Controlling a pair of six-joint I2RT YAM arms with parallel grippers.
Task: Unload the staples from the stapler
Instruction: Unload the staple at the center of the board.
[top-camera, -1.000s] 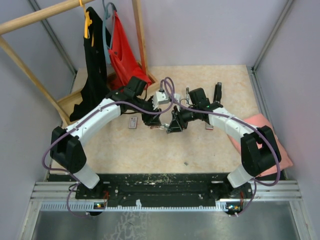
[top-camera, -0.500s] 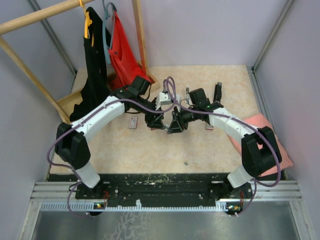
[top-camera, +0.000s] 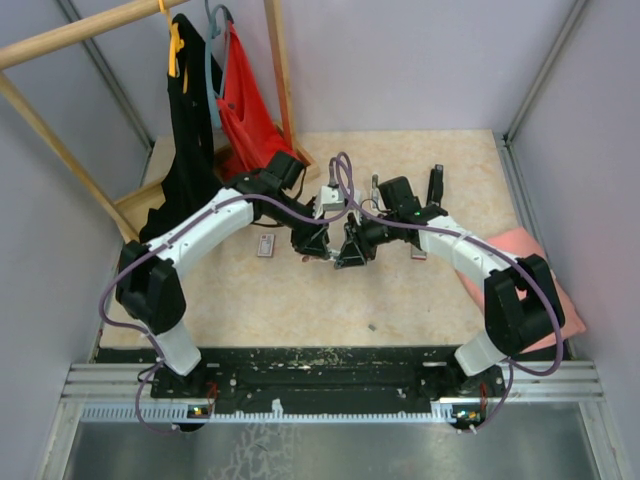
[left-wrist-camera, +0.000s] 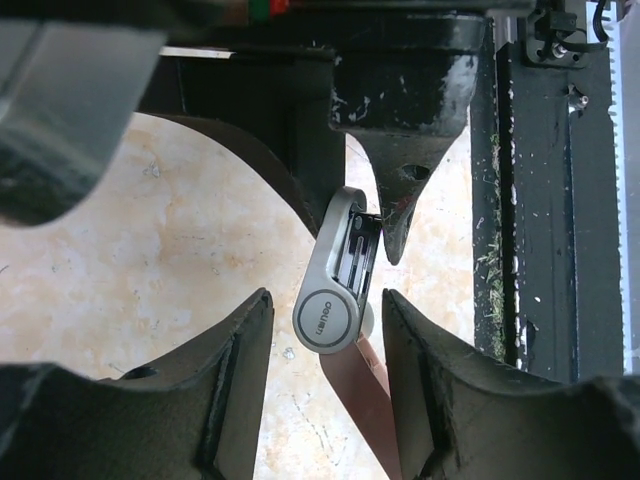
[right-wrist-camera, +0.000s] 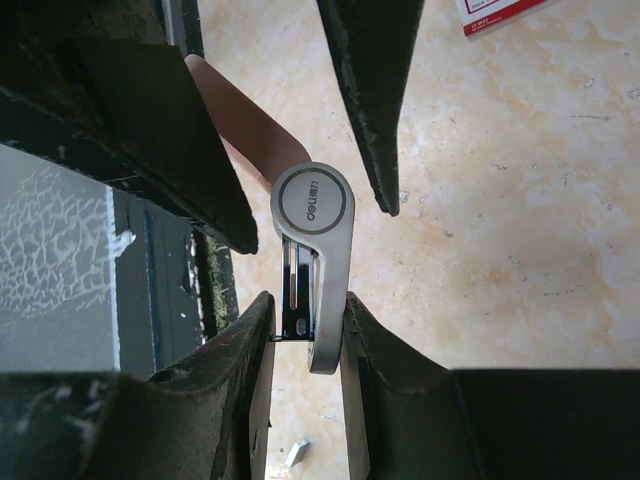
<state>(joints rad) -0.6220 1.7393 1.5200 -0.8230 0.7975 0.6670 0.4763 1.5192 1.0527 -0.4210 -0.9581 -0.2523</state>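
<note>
My right gripper (right-wrist-camera: 307, 300) is shut on the stapler (right-wrist-camera: 312, 250), a grey arm with a round logo end and a black inner channel, and holds it above the table. My left gripper (left-wrist-camera: 326, 296) faces it, open, its fingers (left-wrist-camera: 240, 370) on either side of the stapler's round end (left-wrist-camera: 327, 322) with a gap on each side. The channel (right-wrist-camera: 298, 285) stands open beside the grey arm. I cannot make out the staples in it. From above, both grippers meet at mid-table (top-camera: 335, 250).
A red-and-white box (top-camera: 265, 245) lies left of the grippers. A small silvery piece (top-camera: 371, 326) sits on the table nearer the bases. A pink cloth (top-camera: 548, 275) lies at the right edge. Black and red garments (top-camera: 195, 130) hang on a wooden rack at the back left.
My left arm has swung a little to the right, toward the stapler. The right arm and the stapler have stayed where they were.
</note>
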